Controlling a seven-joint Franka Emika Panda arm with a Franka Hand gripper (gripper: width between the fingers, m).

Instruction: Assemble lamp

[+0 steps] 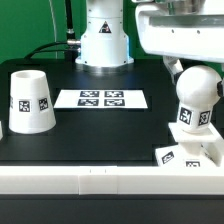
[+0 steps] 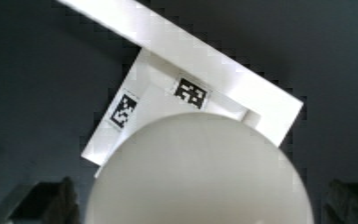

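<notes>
The white round-topped bulb stands upright on the flat square base at the exterior view's front right. In the wrist view the bulb fills the middle, with the tagged base beyond it. My gripper hangs directly over the bulb's top. In the wrist view the gripper is open, with a dark finger on each side of the bulb and a narrow gap to it. The tapered shade stands mouth down at the exterior view's left.
The marker board lies flat at the table's middle, in front of the arm's white pedestal. A white rail runs along the table's front edge. Cables hang at the back left.
</notes>
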